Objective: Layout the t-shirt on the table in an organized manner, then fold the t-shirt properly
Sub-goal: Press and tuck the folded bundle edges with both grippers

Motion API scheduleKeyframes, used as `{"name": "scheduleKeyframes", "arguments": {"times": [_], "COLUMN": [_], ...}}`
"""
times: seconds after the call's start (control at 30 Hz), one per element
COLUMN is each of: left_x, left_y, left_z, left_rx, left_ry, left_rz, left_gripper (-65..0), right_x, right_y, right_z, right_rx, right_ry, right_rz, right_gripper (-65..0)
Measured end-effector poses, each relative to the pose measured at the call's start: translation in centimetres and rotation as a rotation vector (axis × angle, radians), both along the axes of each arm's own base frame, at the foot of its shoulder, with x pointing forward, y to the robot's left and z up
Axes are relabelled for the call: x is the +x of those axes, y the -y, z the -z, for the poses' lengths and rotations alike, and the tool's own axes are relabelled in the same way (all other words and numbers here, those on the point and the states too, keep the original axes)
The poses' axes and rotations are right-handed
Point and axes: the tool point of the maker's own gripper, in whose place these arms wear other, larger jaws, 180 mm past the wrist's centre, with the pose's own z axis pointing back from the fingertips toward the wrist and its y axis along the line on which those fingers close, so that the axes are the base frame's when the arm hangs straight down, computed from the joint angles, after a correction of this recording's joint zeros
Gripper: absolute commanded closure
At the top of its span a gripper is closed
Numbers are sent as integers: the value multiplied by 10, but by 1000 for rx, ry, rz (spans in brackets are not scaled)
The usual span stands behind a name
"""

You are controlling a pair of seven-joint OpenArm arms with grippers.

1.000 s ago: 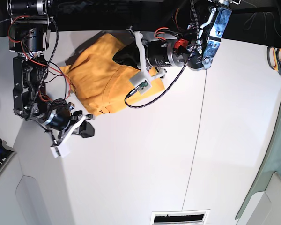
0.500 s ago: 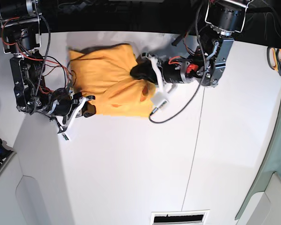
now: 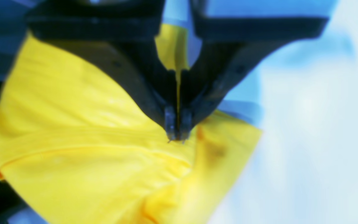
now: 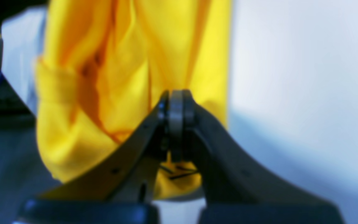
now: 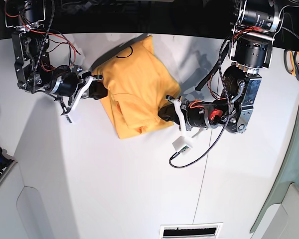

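Fabric of the t-shirt [image 5: 134, 92] lies bunched on the white tabletop [image 5: 139, 189], toward 11 o'clock in the base view. Left end effector [image 3: 176, 132] pinches its 4 o'clock edge, jaws clamped together. Right end effector [image 4: 175, 124] grips its 9 o'clock edge, likewise closed on cloth.

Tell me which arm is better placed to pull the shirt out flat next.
Neither alone, probably both: the left gripper is shut on the t-shirt at its near-right edge, the right gripper on its left edge. Drawing apart would likely spread it over the table.
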Motion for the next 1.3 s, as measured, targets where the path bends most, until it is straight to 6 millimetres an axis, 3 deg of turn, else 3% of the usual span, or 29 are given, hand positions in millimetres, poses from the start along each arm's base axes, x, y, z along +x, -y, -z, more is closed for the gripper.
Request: {"name": "scheduleKeyframes", "arguments": {"times": [0.13, 0.23, 0.33, 0.47, 0.53, 0.6, 0.77, 0.87, 1.0, 1.13, 1.3], "left_x": [6, 5, -11, -33, -35, -38, -61, -68, -60, -54, -41], "left_y": [2, 3, -1, -4, 0, 3, 3, 18, 33, 34, 32], "left_z": [-40, -64, -53, -34, -33, -29, 10, 31, 38, 35, 16], "left_rx": [-67, -90, -81, -80, -101, -111, -114, -147, -166, -160, -113], "left_ry": [80, 135, 100, 49, 50, 66, -9, -50, -48, -42, -33], "left_rz": [23, 53, 56, 46, 37, 18, -46, -88, -99, -90, -31], "left_gripper": [-13, -13, -13, -13, -13, -13, -13, -14, -14, -13, -13], "right_x": [28, 40, 43, 36, 25, 13, 12, 16, 20, 23, 28], "right_y": [11, 2, -22, -73, -94, -101, -74, -67, -64, -64, -65], "right_z": [-43, -64, -72, -77, -70, -49, 16, 32, 39, 37, 26], "right_rx": [-5, 13, 55, 103, 71, -4, -113, -56, -40, -32, -58], "right_ry": [148, 210, 221, 223, 219, 192, 117, 79, 52, 62, 93], "right_rz": [29, 13, -19, -127, -201, -264, -191, -126, -95, -80, -88], "right_gripper": [0, 0, 0, 0, 0, 0, 0, 0, 0, 0, 0]}}
